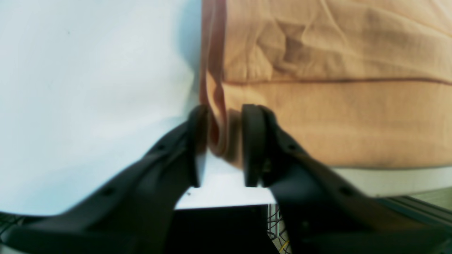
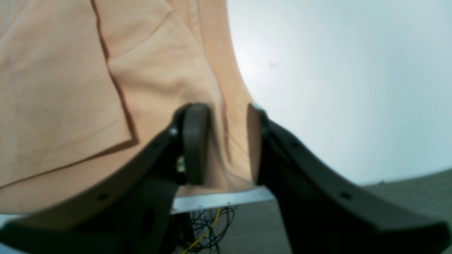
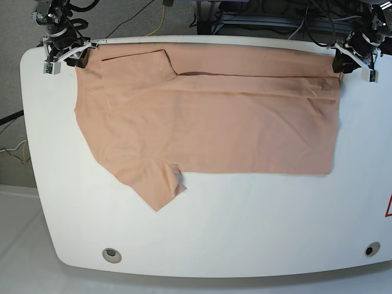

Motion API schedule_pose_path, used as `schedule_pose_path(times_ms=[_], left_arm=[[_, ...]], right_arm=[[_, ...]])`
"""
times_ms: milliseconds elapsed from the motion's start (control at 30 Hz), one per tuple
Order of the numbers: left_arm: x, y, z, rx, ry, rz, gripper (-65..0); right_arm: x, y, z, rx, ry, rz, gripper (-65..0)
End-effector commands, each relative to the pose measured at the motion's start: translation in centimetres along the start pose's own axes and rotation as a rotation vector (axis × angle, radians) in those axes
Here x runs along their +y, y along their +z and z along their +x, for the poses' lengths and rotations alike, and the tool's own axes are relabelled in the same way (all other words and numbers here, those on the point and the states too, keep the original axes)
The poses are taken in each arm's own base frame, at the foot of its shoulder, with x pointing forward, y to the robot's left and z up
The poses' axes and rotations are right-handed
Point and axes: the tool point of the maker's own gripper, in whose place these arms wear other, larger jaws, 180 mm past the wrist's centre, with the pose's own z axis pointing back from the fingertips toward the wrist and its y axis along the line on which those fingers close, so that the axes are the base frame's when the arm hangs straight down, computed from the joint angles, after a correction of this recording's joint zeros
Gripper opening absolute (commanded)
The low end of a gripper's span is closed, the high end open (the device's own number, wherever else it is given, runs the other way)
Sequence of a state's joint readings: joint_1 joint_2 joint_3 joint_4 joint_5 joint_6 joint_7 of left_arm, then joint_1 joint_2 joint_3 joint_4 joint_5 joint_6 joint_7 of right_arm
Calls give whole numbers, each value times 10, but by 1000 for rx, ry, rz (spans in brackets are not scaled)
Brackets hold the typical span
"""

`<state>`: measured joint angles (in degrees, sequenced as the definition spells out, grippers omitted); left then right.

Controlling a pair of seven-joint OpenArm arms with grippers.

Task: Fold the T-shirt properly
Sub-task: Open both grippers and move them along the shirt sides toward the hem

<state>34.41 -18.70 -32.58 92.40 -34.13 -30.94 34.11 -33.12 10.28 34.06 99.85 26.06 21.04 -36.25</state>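
Observation:
The peach T-shirt (image 3: pixel 208 128) lies spread across the white table (image 3: pixel 245 233), its far edge folded toward the middle and one sleeve (image 3: pixel 156 187) pointing to the near side. At the far right corner of the cloth, my left gripper (image 3: pixel 340 60) stands open. In the left wrist view the T-shirt (image 1: pixel 335 116) has a loose fold of hem hanging between the parted fingers of that gripper (image 1: pixel 226 109). My right gripper (image 3: pixel 75 56) is at the far left corner, also open. In the right wrist view the T-shirt (image 2: pixel 63 106) lies slack between the fingers of that gripper (image 2: pixel 225 107).
Cables and frame rails (image 3: pixel 257 18) run behind the table's far edge. Two round holes (image 3: pixel 111 255) (image 3: pixel 371 250) sit near the front corners. A red mark (image 3: pixel 388 207) shows at the right edge. Bare white tabletop lies in front of the shirt.

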Motion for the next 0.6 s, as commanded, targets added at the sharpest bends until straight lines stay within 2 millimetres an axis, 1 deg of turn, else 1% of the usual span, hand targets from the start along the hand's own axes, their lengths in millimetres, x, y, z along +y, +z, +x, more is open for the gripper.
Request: schedule_pose_path(times_ms=[0,67,200,333,400,567], left_arm=[[1,5,20,-47,-38,-4,-445],[1,13,37,-88,-75,9,-416],[1,17,52,-127,-93,17,-407],[4,20,71,-178,-102,30,-402],[10,26,97,-262,-92,50,-385],[12,26,120,-328,-92,56,-369]], right_arm=[[0,5,15,-45,22,0,-436],[0,8,23,-67,29,-1,-433],[3,10,33,-93,40,3,-441],[7,13,49,-134,53,10,-441],[16,13,76,-200,64,35,-440],[22,13,109,-272,85,49,-436]])
